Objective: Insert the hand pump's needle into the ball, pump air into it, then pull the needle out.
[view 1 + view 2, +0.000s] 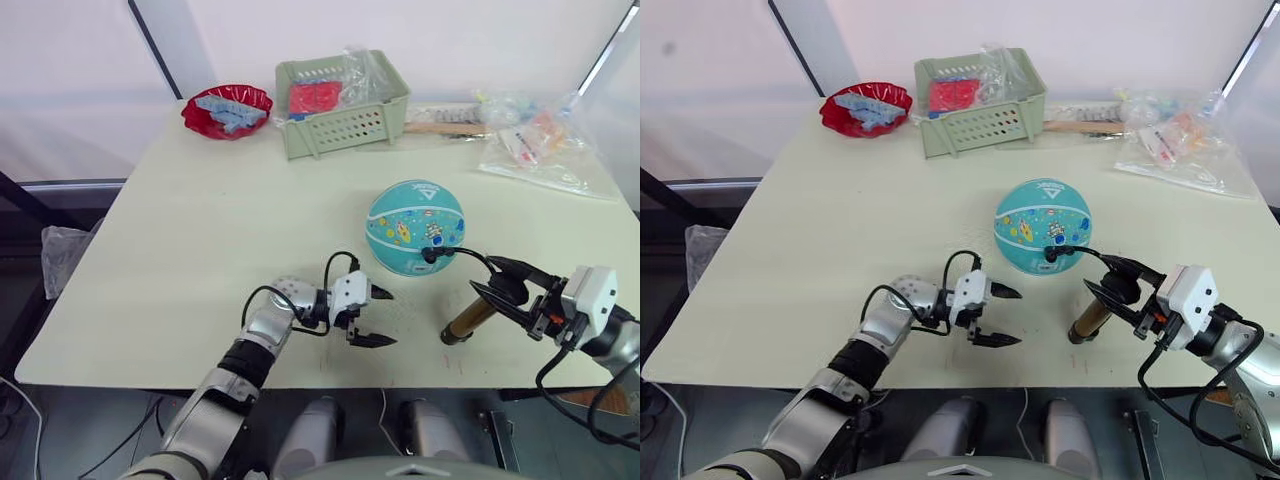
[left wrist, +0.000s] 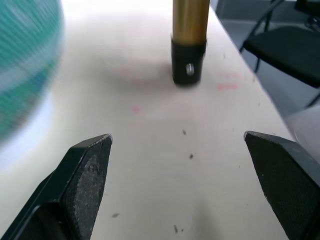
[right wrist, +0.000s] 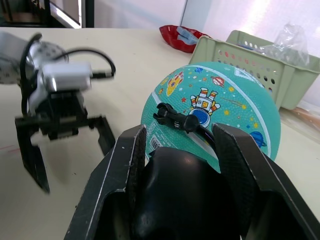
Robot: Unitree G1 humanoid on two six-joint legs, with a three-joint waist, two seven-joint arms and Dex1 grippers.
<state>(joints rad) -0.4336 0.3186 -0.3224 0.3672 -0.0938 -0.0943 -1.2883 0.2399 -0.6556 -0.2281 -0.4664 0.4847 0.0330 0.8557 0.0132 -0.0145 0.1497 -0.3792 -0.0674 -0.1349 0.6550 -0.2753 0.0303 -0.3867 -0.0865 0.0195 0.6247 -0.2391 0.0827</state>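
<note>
Ball [image 1: 414,226] sat on the pale surface [image 1: 200,250], a bit right of the middle, teal with small cartoon prints and a white triangle near its top. The needle [image 3: 172,118] with its black fitting was pressed against the near side of the ball, and a thin black hose ran back from it to the right tool [image 1: 508,283]. How deep the pin went in could not be told.

The right tool was clamped on the black handle end of the hand pump [image 1: 468,321]. The pump leaned on a slant, its gold tube going down to a black cap that rested on the surface just in front of the ball and a little to its right.

The left tool [image 1: 378,318] hung low over the surface, in front of the ball and to its left. Its two black fingers were wide apart with nothing between them. It was near the ball but not touching it. The bottom cap of the pump stood a short way off to its right, with bare surface between them.

Far back on the surface stood a green basket [image 1: 340,128] with holes in its wall, with a red packet and clear plastic inside. A red bowl [image 1: 227,111] sat to its left. Clear bags with small bright things [image 1: 535,145] lay at the far right corner. All of these were well apart from the ball.
</note>
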